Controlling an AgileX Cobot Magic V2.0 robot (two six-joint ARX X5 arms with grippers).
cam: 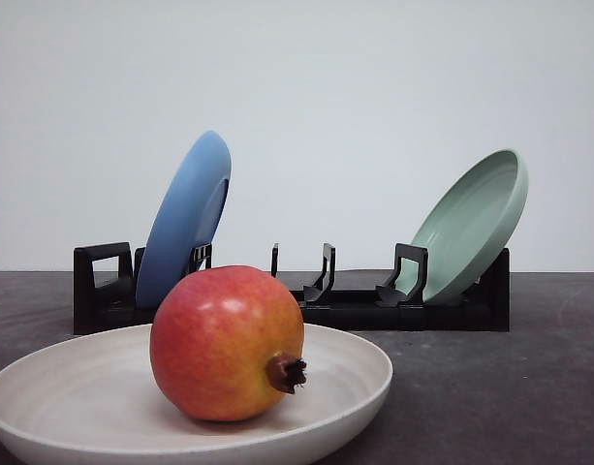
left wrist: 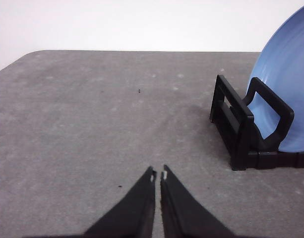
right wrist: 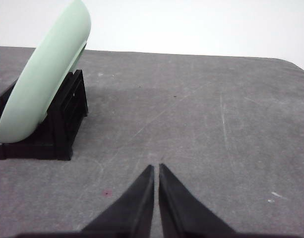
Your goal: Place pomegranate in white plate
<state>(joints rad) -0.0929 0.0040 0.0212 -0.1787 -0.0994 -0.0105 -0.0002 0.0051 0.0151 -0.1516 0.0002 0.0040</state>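
Front view: pomegranate [cam: 226, 341] rests inside the white plate [cam: 355, 383], crown nub pointing toward 4 o'clock; placement looks done.

Left wrist view: left gripper [left wrist: 158, 174] pinched nearly closed, empty, over bare table [left wrist: 92, 124]; blue plate [left wrist: 285, 89] at 2 o'clock.

Right wrist view: right gripper [right wrist: 156, 168] likewise narrow, empty; green plate [right wrist: 42, 84] at 10 o'clock. Which arm is nearer the fruit, I cannot tell.

Open grey tabletop [left wrist: 92, 124] lies ahead of both grippers. A black dish rack [cam: 374, 308] holding a tilted blue plate [cam: 185, 218] and pale green plate [cam: 471, 225] blocks the back.
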